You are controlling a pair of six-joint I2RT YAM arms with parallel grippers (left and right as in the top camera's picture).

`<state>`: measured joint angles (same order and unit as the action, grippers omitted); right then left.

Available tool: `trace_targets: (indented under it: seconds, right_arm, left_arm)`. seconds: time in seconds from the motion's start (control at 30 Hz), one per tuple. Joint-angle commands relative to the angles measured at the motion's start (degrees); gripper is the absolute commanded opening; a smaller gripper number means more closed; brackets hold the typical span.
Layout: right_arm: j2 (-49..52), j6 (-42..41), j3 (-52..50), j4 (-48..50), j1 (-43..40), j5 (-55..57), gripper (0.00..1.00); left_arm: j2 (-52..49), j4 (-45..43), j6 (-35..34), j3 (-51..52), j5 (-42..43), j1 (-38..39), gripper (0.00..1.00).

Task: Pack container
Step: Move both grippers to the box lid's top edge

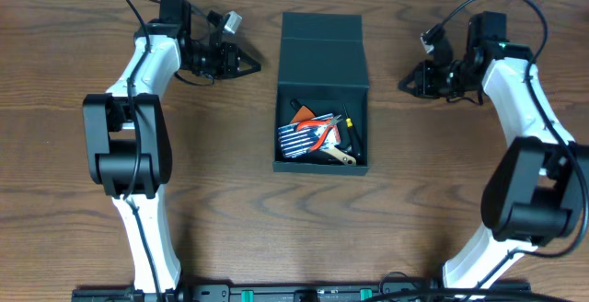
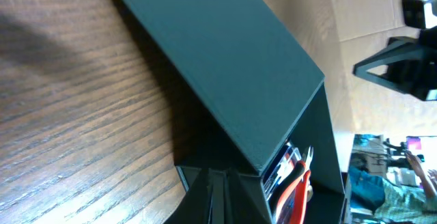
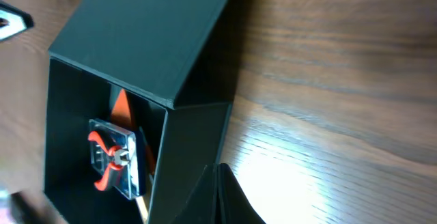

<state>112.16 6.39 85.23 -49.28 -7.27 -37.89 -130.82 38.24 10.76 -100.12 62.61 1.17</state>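
The container (image 1: 321, 63) is a dark teal box at the table's middle, its flap lid (image 1: 322, 49) folded open behind the opening. Inside lie red-handled pliers (image 1: 317, 133), a blue striped case (image 1: 296, 141) and other tools. My left gripper (image 1: 255, 65) is shut and empty, pointing at the box's left side, a short gap away. My right gripper (image 1: 403, 85) is shut and empty, just right of the box. The left wrist view shows the lid (image 2: 218, 60) and pliers (image 2: 295, 190); the right wrist view shows the lid (image 3: 147, 36) and pliers (image 3: 109, 159).
The container's walls (image 1: 278, 122) stand between both arms. Brown wood table (image 1: 239, 210) stretches in front of the box. The arm bases sit along the near edge (image 1: 294, 293).
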Motion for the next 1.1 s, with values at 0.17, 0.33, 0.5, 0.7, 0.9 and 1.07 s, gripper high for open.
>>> trace_targets:
  seconds: [0.17, 0.33, 0.5, 0.7, 0.9, 1.07]
  right_arm:
    - [9.14, -1.22, -0.17, 0.76, 0.17, -7.63, 0.01]
    - [11.32, -1.27, -0.17, 1.70, 0.17, -7.98, 0.01]
    - [11.41, -5.09, -0.17, 5.55, 0.11, -8.92, 0.01]
    - [11.45, -9.40, -0.17, 9.05, 0.13, -8.92, 0.01]
    - [11.74, -14.21, -0.17, 12.59, 0.17, -9.11, 0.01]
    - [11.78, -16.11, -0.17, 14.05, 0.17, -9.11, 0.01]
  left_arm:
    - [-2.38, -2.67, 1.22, -0.57, 4.94, 0.37, 0.06]
    - [-2.95, -3.96, 1.22, -0.57, 5.01, 1.51, 0.06]
    - [-4.70, -5.01, 0.94, -0.57, 5.14, 2.56, 0.06]
    - [-7.10, -5.40, 0.90, -0.57, 4.85, 2.56, 0.06]
    - [-8.59, -8.57, -2.34, -0.57, 4.90, 2.56, 0.06]
    - [-9.40, -9.90, -2.78, -0.57, 4.90, 2.56, 0.06]
